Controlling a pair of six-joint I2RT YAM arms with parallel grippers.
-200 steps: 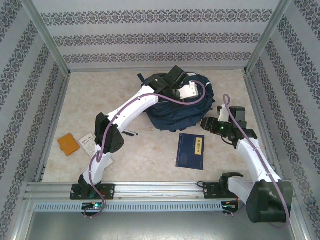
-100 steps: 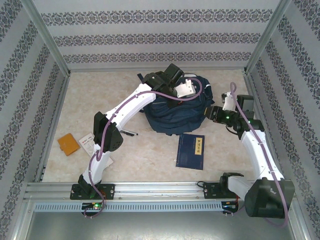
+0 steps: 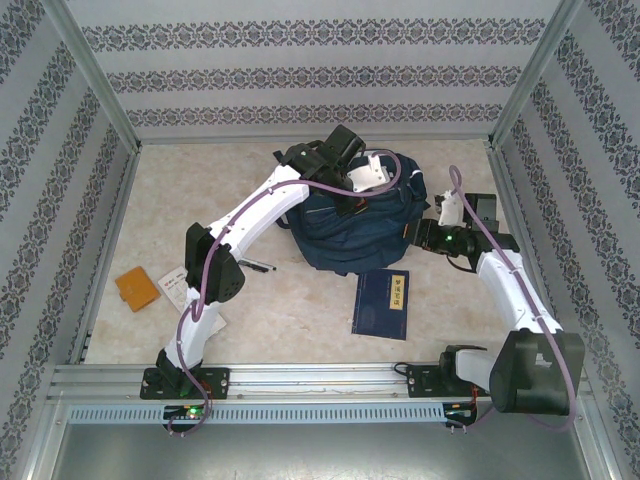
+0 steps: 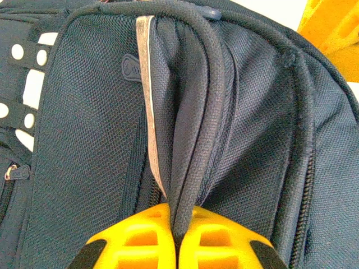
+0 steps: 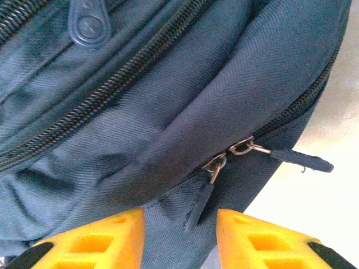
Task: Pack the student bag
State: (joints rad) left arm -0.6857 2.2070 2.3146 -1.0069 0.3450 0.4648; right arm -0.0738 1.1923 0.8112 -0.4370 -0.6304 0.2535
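Both claws on the student bag [image 3: 350,240], which lies on the table at 12 o'clock from the arm bases.
Left gripper [image 4: 175,238] is pinched closed on a piped ridge of the bag. Right gripper [image 5: 179,232] is at the bag's 3 o'clock edge, jaws apart, with a zipper pull [image 5: 201,203] hanging between them. Navy book [image 3: 381,303] at the bag's 6 o'clock.

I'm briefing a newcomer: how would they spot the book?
Find the bulky navy bag on the table. Just in front of it lies the book. It alone is flat, rectangular and navy, with a pale label strip.
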